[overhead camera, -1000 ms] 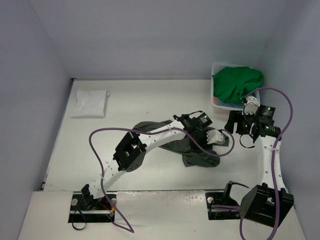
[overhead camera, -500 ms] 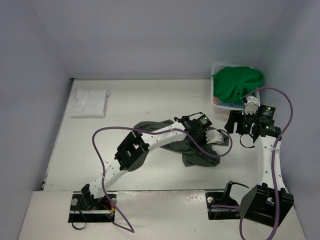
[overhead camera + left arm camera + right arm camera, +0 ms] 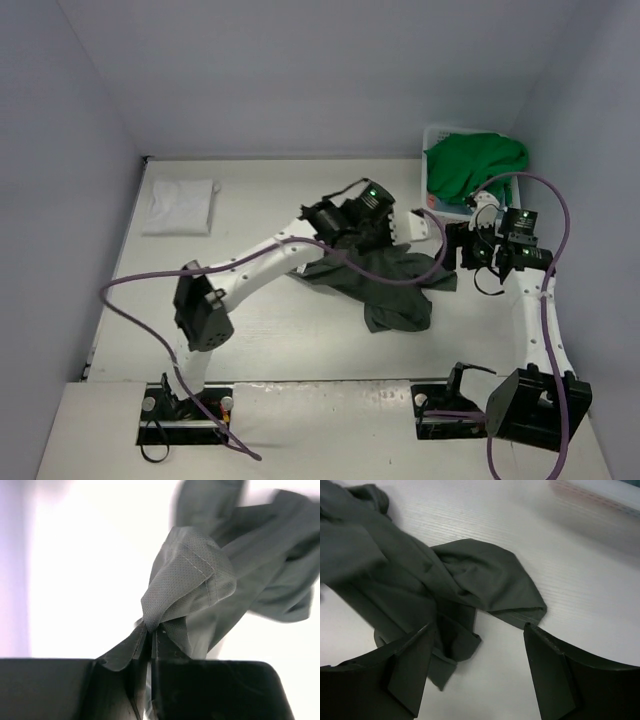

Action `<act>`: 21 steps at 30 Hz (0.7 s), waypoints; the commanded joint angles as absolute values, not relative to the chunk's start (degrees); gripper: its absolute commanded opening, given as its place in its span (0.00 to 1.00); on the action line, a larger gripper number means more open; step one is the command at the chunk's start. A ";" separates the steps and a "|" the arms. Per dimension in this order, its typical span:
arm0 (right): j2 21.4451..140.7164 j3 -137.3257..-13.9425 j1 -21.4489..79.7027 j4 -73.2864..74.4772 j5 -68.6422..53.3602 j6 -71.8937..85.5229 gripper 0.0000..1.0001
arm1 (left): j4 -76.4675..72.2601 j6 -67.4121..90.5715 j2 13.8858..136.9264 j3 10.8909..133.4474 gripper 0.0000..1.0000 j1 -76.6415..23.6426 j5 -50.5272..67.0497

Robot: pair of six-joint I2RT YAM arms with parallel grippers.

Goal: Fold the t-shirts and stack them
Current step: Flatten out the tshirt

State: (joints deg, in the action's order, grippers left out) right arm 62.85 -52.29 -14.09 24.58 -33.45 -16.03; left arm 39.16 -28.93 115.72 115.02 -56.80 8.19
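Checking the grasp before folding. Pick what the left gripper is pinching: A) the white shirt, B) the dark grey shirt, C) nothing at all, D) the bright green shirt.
B: in the left wrist view the left gripper is shut on a hemmed fold of the dark grey shirt, while the green shirt lies in the basket.

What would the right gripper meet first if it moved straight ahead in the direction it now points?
The right gripper would probably first meet the crumpled dark grey cloth shirt, whose edge lies on the white table just ahead, in line with its open fingers. Depth is unclear.
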 commanded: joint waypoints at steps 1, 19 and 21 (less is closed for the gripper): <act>64.16 -55.45 -10.91 24.87 -36.29 -18.89 0.68 | 37.27 -31.46 105.04 112.86 0.00 -51.79 5.10; 81.29 -65.83 34.44 26.02 -15.57 -21.26 0.68 | 29.36 -29.18 86.22 95.01 0.00 -34.37 7.83; 82.26 -65.31 37.69 25.93 -11.89 -22.41 0.66 | 28.57 -29.00 86.92 95.18 0.00 -33.31 6.77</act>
